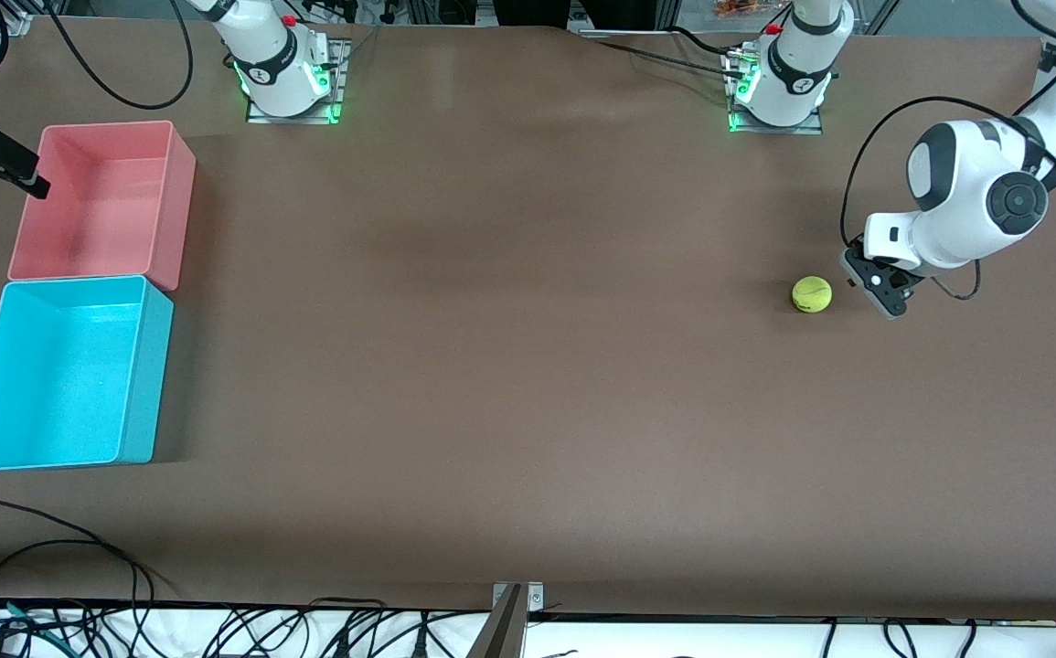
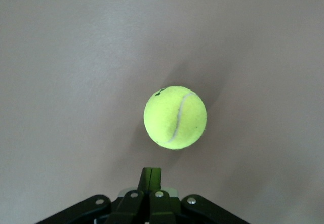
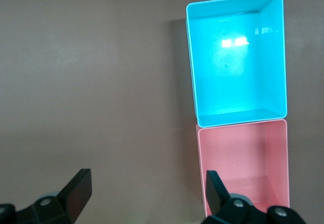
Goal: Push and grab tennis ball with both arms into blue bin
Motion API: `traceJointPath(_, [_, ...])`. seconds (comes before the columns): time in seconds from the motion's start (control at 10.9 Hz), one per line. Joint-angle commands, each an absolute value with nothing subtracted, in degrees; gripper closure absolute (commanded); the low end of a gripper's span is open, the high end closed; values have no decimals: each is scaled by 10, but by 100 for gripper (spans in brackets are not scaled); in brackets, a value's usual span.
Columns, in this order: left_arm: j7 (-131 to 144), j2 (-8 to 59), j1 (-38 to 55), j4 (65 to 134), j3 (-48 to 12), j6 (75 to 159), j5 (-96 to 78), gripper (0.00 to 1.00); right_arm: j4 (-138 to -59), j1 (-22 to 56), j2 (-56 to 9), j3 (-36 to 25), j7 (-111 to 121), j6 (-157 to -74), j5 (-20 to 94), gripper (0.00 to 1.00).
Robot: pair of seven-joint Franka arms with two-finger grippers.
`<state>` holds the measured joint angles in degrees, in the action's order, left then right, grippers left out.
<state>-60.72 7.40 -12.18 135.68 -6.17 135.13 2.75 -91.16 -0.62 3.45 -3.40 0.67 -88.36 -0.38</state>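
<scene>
Blue bin (image 1: 66,375) sits nearest the front camera at the right arm's end of the table (image 1: 509,366), w/ the pink bin (image 1: 102,201) touching it and farther from that camera; both look empty. Tennis ball (image 1: 812,294) rests on the table toward the left arm's end, well apart from the bins, w/ the left gripper (image 1: 886,291) low just beside it, jaws together, not touching the ball. Right gripper (image 3: 144,193) hangs by the pink bin, jaws wide apart, holding nothing.
</scene>
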Motion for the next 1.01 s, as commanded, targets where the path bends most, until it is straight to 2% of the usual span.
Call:
traceJointPath(0.0, [-734,108,-132,1361,-64,1410,35,100,-912,-8,42,-27,5,-876,12,0])
traceJointPath(0.37, [-830,149,-132,1361,-40,1474,40,100,-912,-8,42,-29,6,-877,13,0])
traceJointPath(0.92, [-824,165,-131,1370,-40,1479,40,100,-912,-8,41,-29,1,-879,18,0])
